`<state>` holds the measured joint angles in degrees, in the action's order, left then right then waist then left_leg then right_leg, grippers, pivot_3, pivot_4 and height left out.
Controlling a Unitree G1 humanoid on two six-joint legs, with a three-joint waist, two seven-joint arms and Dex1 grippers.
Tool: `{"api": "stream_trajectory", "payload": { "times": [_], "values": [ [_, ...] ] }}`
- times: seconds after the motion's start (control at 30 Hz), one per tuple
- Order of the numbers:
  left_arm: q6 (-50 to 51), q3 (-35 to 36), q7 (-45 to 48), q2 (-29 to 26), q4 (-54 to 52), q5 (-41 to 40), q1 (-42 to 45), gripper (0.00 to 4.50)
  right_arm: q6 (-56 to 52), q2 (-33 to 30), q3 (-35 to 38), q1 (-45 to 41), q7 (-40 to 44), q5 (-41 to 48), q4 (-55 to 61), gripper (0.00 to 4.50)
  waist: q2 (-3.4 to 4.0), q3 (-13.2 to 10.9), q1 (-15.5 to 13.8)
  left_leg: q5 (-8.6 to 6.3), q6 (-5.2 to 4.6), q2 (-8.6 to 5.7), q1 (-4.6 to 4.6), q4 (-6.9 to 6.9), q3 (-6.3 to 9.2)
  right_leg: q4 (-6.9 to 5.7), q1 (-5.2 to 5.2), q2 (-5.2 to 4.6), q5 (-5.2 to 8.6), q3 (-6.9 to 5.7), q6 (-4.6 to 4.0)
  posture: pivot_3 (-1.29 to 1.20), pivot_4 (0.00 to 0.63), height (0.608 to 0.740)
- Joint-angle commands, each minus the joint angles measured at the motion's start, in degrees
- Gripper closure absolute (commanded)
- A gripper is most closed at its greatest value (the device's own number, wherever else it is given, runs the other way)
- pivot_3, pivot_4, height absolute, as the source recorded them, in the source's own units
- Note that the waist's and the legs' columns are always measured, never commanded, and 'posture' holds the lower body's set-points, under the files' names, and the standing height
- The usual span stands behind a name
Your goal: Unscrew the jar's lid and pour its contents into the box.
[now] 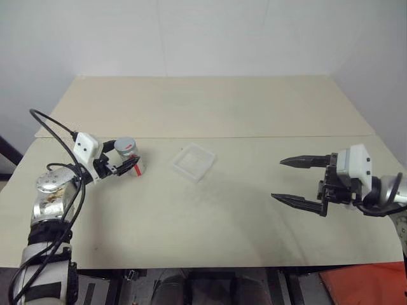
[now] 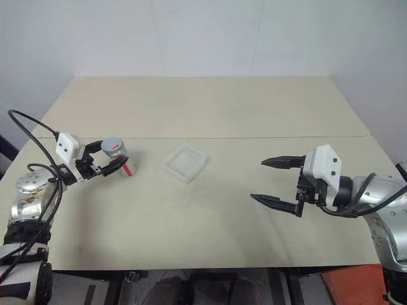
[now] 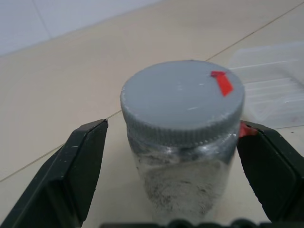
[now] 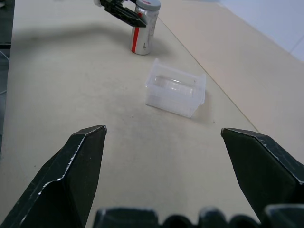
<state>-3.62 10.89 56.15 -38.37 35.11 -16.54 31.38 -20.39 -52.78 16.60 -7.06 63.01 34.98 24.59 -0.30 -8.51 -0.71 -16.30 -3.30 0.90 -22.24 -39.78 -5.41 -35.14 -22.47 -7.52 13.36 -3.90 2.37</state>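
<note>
Head view: we see jar point(image 1: 130, 156) upright on table point(image 1: 222, 108), just beside box point(image 1: 193, 161). Left gripper point(image 1: 124, 163) spread, fingers straddling jar, ready to clamp body.

Left wrist view: lid point(image 3: 183, 101) on; fingers point(image 3: 78, 166) flank jar, gap visible on one side.

Right wrist view: right gripper point(image 4: 161, 156) spread, empty, well apart from box, aimed at it; we judge it waits for lid.

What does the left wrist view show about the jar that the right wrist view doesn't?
Left wrist view: the grey lid seen from above with a red mark on it, screwed on, and the left gripper open, a finger on either side of the jar. Right wrist view: the jar's red stripe and the open right gripper well back from it. Both: jar upright, the box beside it.
</note>
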Motion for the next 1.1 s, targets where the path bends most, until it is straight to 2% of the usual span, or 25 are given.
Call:
{"api": "stream_trajectory", "payload": {
  "times": [0.03,0.07,0.17,0.27,0.3,0.47,0.77,0.87,1.1],
  "values": [
    [-2.6,-0.1,0.8,0.2,2.3,0.7,2.4,0.02,-0.2,-0.8,3.2,0.9,-0.7,1.0,2.8,0.0,0.0,0.0,0.0,0.0,0.0,0.0,-0.01,0.0,0.0,0.0,0.0,0.0,0.0,0.0,0.0,0.0,0.15,0.74],
    [-3.0,-0.2,1.1,0.4,3.0,0.8,2.8,0.02,-0.2,-0.8,3.5,1.3,-0.8,1.1,3.1,0.0,-0.01,0.0,0.0,0.0,0.0,0.0,-0.01,0.0,0.0,0.01,0.0,0.0,0.0,-0.01,0.0,0.0,0.15,0.74],
    [-4.0,-0.5,1.3,0.9,4.8,1.1,4.0,0.57,-0.4,-0.7,4.1,2.0,-1.2,1.2,3.8,0.0,-0.01,0.0,0.0,0.0,0.0,0.0,-0.01,-0.01,0.0,0.0,0.0,0.0,0.0,-0.01,0.01,0.0,0.15,0.74],
    [-5.3,-0.8,1.5,1.2,6.6,1.6,5.2,1.52,-0.3,-0.5,4.2,2.3,-1.3,1.1,4.1,0.0,-0.01,0.0,0.0,0.0,0.0,0.0,-0.01,-0.01,0.01,0.0,0.0,0.0,0.0,-0.01,0.01,0.0,0.15,0.74],
    [-5.6,-0.8,1.6,1.3,7.1,1.7,5.7,1.64,-0.3,-0.5,4.1,2.3,-1.4,1.1,4.1,0.0,-0.02,0.0,0.0,0.0,0.0,0.0,-0.02,-0.01,0.01,0.0,0.0,0.01,0.0,-0.02,0.01,0.0,0.15,0.74],
    [-4.7,-0.8,4.4,1.5,5.3,0.4,5.6,1.65,-0.2,-0.3,4.0,2.2,-1.7,1.2,4.2,0.0,-0.02,0.0,0.0,0.0,0.0,0.0,-0.02,-0.01,0.01,0.0,0.0,0.01,0.0,-0.02,0.01,0.0,0.15,0.74],
    [6.8,-3.1,24.3,-1.4,-8.1,-7.3,2.4,1.65,0.1,-0.2,3.1,2.0,-0.9,1.2,3.5,0.0,-0.02,0.0,0.1,0.0,0.0,0.02,-0.03,-0.03,0.01,0.0,-0.01,0.04,0.0,-0.01,0.01,0.0,0.15,0.74],
    [4.5,-6.0,29.6,-1.0,-7.1,-5.9,2.7,1.65,0.5,-0.3,2.3,1.2,0.0,1.1,2.8,0.0,-0.02,0.0,0.0,0.0,0.0,0.0,-0.01,-0.05,0.01,0.01,0.01,0.04,0.0,-0.01,0.01,0.0,0.15,0.74],
    [1.5,-7.7,31.1,4.3,-3.0,-5.5,5.5,1.65,0.0,-0.7,1.9,-0.8,1.6,1.4,1.9,0.0,-0.03,0.0,-0.1,0.01,-0.01,-0.02,-0.06,-0.09,0.04,0.02,0.02,0.05,0.0,-0.02,0.01,0.0,0.15,0.74]
  ]
}}
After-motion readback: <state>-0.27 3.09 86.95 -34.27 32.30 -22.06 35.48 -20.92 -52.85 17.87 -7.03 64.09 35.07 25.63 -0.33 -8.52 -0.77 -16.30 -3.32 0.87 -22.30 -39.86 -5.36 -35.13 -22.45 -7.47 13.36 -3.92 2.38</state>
